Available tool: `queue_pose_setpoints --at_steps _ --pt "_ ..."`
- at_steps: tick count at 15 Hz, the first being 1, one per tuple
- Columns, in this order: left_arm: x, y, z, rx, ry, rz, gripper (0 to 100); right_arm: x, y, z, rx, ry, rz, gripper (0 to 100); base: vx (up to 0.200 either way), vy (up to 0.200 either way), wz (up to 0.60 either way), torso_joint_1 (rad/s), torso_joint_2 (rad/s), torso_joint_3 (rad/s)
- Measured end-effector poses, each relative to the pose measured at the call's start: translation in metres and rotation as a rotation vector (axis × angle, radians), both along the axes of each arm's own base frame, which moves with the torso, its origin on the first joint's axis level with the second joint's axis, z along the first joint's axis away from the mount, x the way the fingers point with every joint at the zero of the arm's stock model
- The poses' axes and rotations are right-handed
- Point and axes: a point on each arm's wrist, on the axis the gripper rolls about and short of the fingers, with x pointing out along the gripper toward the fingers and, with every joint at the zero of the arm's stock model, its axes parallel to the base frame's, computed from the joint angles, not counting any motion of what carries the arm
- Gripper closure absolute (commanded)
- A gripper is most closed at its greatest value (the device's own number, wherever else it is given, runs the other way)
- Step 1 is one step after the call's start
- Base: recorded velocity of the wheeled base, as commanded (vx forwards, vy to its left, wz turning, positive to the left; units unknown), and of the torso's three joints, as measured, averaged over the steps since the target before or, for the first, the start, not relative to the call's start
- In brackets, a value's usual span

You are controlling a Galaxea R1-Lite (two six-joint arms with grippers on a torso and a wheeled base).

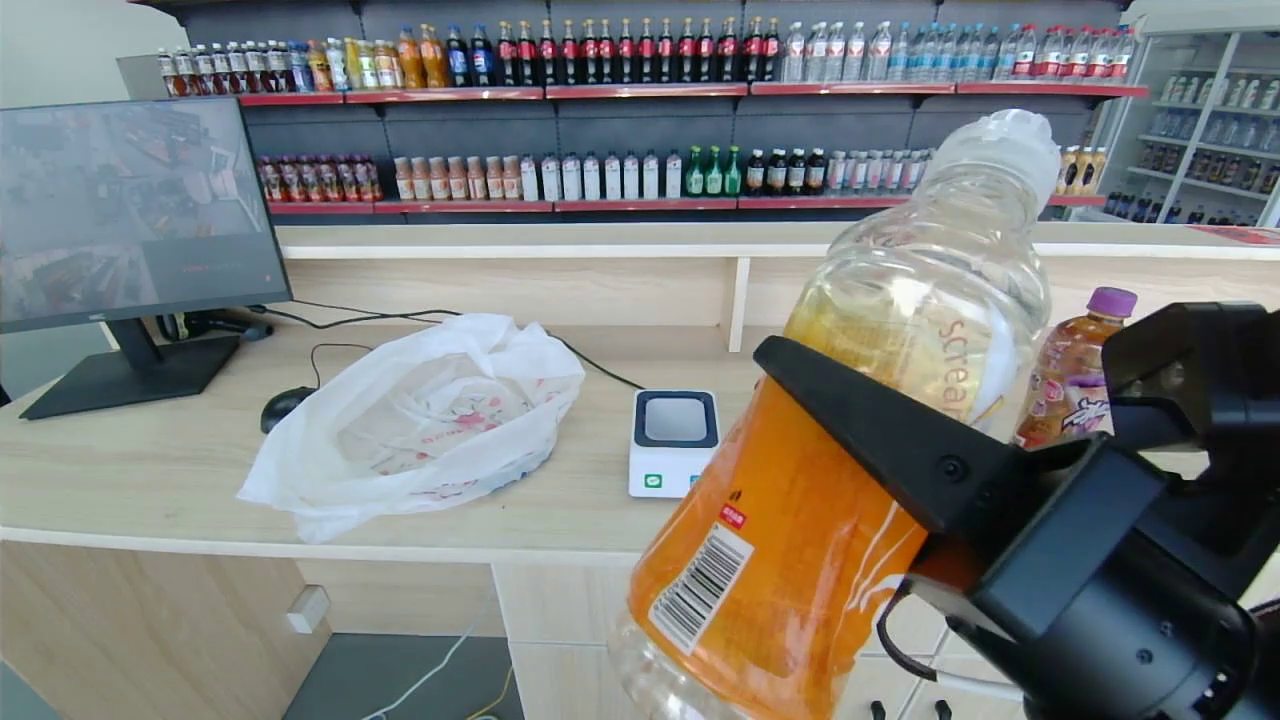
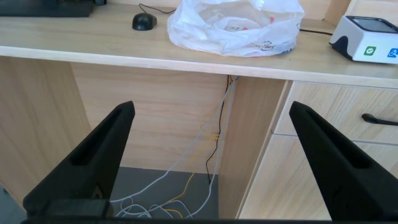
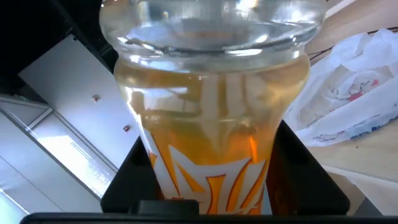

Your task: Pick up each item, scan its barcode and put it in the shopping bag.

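The bottle [image 1: 790, 520] hangs tilted to the right of the scanner [image 1: 673, 440], clamped at its middle by the right gripper [image 3: 214, 180]. Its barcode [image 1: 700, 590] faces outward, probably ready for scanning. The bag [image 1: 420, 425] lies just left of the scanner, awaiting it. The left gripper [image 2: 211, 155] hangs spread wide, lower than the scanner.

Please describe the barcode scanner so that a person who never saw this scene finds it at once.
On the wooden counter, look just beside the crumpled white shopping bag, on the side away from the monitor. The scanner is the small white box with a dark-framed window on top.
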Motion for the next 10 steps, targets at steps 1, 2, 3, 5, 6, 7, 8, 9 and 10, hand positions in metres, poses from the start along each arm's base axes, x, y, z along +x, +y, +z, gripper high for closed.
queue_pose_setpoints --at_steps 1,2,3,5,6,7,8,9,10 --pt "0.0 0.0 0.0 0.0 0.0 0.0 0 0.002 0.004 -0.003 0.009 -0.007 -0.001 100 0.0 0.0 0.0 0.0 0.0 0.0" --pt "0.0 0.0 0.0 0.0 0.0 0.0 0 0.003 0.007 -0.008 -0.009 0.002 -0.001 100 0.0 0.0 0.0 0.0 0.0 0.0" --pt "0.0 0.0 0.0 0.0 0.0 0.0 0 0.004 0.01 -0.012 -0.019 0.008 0.002 100 0.0 0.0 0.0 0.0 0.0 0.0" --pt "0.0 0.0 0.0 0.0 0.0 0.0 0 0.002 0.013 -0.017 -0.036 0.018 0.014 100 0.0 0.0 0.0 0.0 0.0 0.0" --pt "0.0 0.0 0.0 0.0 0.0 0.0 0 -0.001 0.012 -0.02 -0.039 0.022 0.024 100 0.0 0.0 0.0 0.0 0.0 0.0" --pt "0.0 0.0 0.0 0.0 0.0 0.0 0 -0.003 0.011 -0.021 -0.037 0.021 0.033 100 0.0 0.0 0.0 0.0 0.0 0.0" --pt "0.0 0.0 0.0 0.0 0.0 0.0 0 -0.006 0.01 -0.021 -0.035 0.018 0.039 100 0.0 0.0 0.0 0.0 0.0 0.0" --pt "0.0 0.0 0.0 0.0 0.0 0.0 0 -0.007 0.008 -0.02 -0.033 0.018 0.041 100 0.0 0.0 0.0 0.0 0.0 0.0" --pt "0.0 0.0 0.0 0.0 0.0 0.0 0 -0.007 0.007 -0.019 -0.03 0.016 0.041 100 0.0 0.0 0.0 0.0 0.0 0.0"
